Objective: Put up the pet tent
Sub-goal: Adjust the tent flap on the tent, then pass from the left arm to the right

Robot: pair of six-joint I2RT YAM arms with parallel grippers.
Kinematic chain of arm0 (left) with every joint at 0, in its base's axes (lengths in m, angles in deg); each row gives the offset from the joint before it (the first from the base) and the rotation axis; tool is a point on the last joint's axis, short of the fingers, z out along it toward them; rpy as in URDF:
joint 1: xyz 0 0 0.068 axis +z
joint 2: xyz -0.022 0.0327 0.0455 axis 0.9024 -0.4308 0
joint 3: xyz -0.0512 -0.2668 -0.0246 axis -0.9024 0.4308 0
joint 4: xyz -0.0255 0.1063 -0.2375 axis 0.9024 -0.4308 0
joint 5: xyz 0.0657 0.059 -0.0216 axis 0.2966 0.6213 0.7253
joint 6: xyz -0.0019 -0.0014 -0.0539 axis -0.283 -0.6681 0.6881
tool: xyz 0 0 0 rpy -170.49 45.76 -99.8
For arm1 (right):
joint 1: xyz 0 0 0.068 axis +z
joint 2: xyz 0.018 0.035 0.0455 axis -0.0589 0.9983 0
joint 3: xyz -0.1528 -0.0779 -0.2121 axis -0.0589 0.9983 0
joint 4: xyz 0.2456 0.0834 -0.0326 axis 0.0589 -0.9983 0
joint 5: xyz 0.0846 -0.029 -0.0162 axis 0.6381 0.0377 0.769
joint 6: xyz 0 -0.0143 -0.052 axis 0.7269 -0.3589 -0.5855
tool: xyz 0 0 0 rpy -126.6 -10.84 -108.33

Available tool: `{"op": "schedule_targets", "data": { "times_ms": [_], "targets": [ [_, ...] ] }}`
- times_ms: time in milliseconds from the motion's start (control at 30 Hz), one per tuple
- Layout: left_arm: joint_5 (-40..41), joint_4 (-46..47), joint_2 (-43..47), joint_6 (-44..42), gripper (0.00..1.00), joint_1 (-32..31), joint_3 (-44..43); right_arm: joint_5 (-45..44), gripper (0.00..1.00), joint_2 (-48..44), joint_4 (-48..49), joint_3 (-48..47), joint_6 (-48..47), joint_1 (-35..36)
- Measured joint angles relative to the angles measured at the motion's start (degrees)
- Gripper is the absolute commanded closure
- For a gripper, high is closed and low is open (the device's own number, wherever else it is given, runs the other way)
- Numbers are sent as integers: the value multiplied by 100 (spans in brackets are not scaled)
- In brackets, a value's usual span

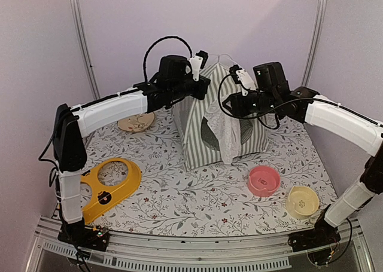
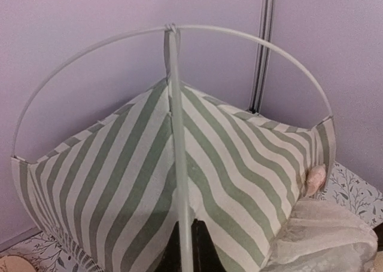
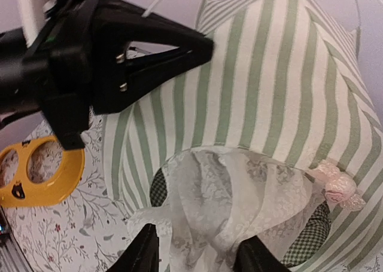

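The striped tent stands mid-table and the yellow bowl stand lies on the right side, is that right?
No, the yellow bowl stand lies on the left side; the top view shows it. The striped tent does stand mid-table.

Tan dish far left, half hidden behind left arm. Right gripper finger bases cut off; lace curtain between or beyond, unclear.

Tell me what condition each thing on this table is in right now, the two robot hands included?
pet tent, standing upright.
lace curtain, hanging bunched at the doorway.
left hand, shut, apparently on a tent pole.
right hand, open, fingers either side of the curtain.
pink bowl, upright, empty.
cream bowl, upright, empty.
yellow holder, lying flat, holes empty.
tan dish, partly hidden by left arm.
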Motion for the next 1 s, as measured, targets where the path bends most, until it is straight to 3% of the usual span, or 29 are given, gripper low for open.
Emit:
{"op": "schedule_targets", "data": {
  "times_ms": [100,200,333,467,567,733,833,1000],
  "targets": [
    [-188,2,-55,-162,100,11,-63,474,23,-306,-444,74,-28,-44],
    [-404,-20,-116,-323,100,15,-153,761,13,-774,-656,271,-13,-192],
    [-693,-197,-356,-527,100,26,-553,737,6,-1300,-697,435,2,-734],
    [-1073,-323,-614,-730,100,59,-960,675,7,-1519,-435,717,-42,-1445],
    [-1279,-494,-704,-785,100,96,-1169,831,18,-1360,-83,935,-168,-1919],
    [-1681,-649,-1209,-892,97,157,-1899,1014,69,-522,354,896,-474,-2168],
    [-1781,-688,-1469,-890,74,197,-2251,896,98,-138,437,831,-538,-2155],
    [-1912,-505,-1709,-664,21,254,-2546,37,100,-111,551,831,-481,-2133]
  ]
}}
